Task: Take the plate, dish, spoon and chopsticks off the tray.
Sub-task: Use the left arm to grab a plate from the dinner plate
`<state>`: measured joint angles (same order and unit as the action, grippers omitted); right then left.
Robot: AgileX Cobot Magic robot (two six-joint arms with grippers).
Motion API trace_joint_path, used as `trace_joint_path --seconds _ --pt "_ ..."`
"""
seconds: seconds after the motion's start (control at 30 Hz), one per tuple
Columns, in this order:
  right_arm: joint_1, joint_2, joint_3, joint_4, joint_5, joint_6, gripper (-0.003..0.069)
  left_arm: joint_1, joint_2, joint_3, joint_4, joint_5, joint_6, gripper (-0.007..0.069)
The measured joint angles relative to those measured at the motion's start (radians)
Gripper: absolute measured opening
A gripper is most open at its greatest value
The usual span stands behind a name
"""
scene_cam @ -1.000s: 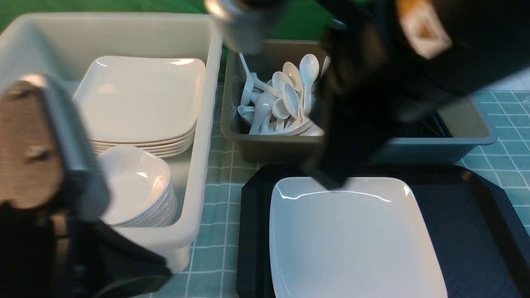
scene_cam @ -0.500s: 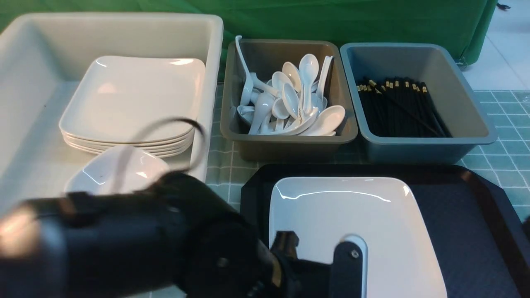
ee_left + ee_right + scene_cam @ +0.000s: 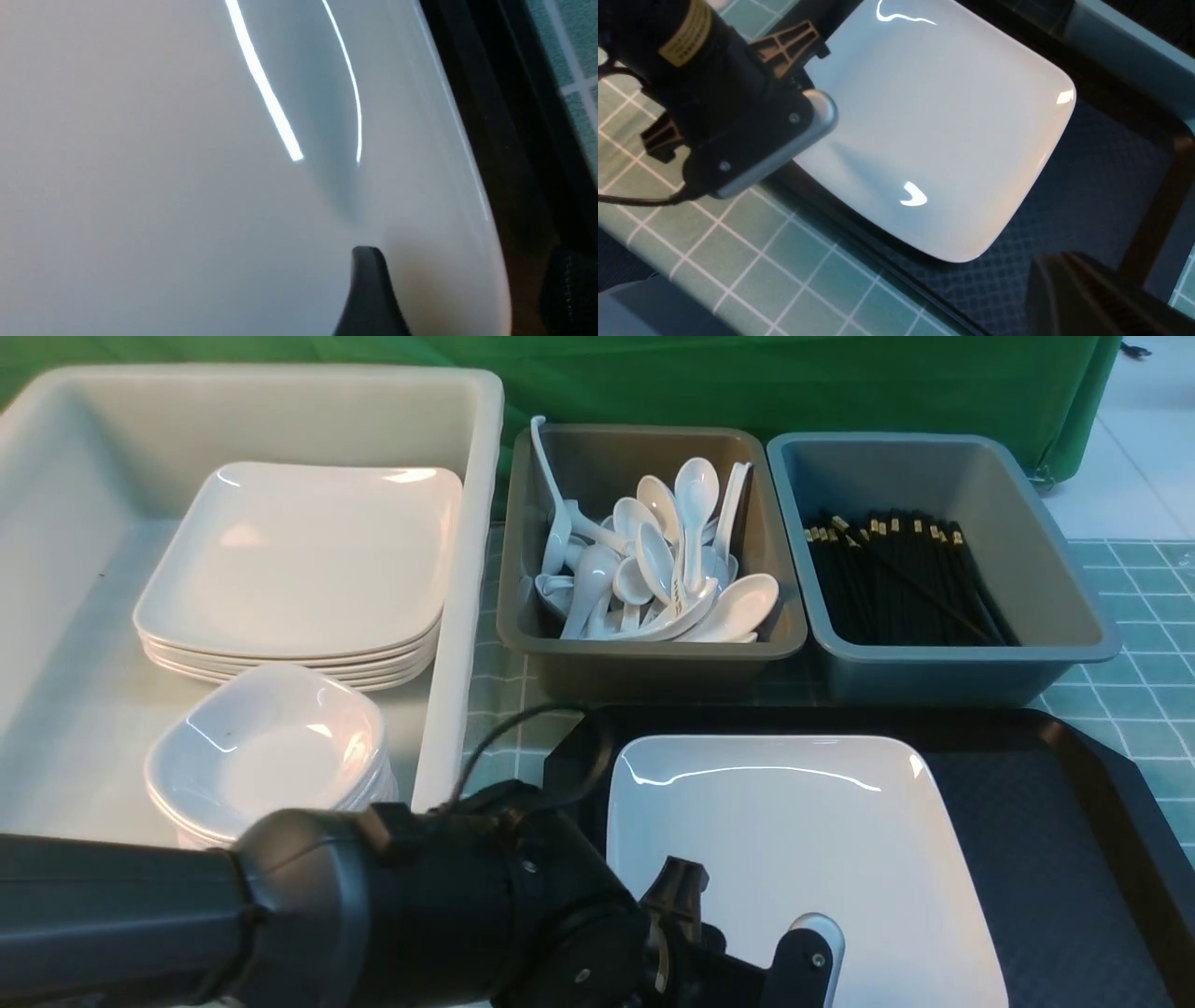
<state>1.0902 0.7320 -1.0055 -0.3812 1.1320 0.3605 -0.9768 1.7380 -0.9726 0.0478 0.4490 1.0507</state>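
Plate (image 3: 794, 840) lying flat on the left half of the tray (image 3: 1055, 821), which rests on the gridded surface (image 3: 495, 709). Left tool (image 3: 462, 275), jaws apart, straddles the plate's near rim. Right tool (image 3: 1083, 289), jaws together, holds nothing.

From the front we are looking forward and down across the tray (image 3: 1027, 859). On the left wrist we are peering closely at the plate (image 3: 163, 186); the right wrist is sharing it from farther off.
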Motion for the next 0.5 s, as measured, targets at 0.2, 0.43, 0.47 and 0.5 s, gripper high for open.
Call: trace_joint_path --seconds 0.2,0.43,0.47,0.5 --pt "0.000 -0.001 0.000 0.009 0.000 0.000 0.0034 0.000 0.043 -0.006 0.074 -0.013 0.001 0.0354" --pt "0.000 -0.002 0.000 0.011 0.000 -0.001 0.0034 -0.002 0.059 -0.016 0.095 -0.019 -0.024 0.0244" --pt "0.000 -0.002 0.000 0.013 0.000 -0.002 0.0035 -0.005 0.059 -0.017 0.096 -0.027 -0.038 0.0221" --pt "0.000 -0.002 0.000 0.013 0.000 -0.002 0.0038 -0.009 0.059 -0.018 0.095 -0.029 -0.046 0.0220"
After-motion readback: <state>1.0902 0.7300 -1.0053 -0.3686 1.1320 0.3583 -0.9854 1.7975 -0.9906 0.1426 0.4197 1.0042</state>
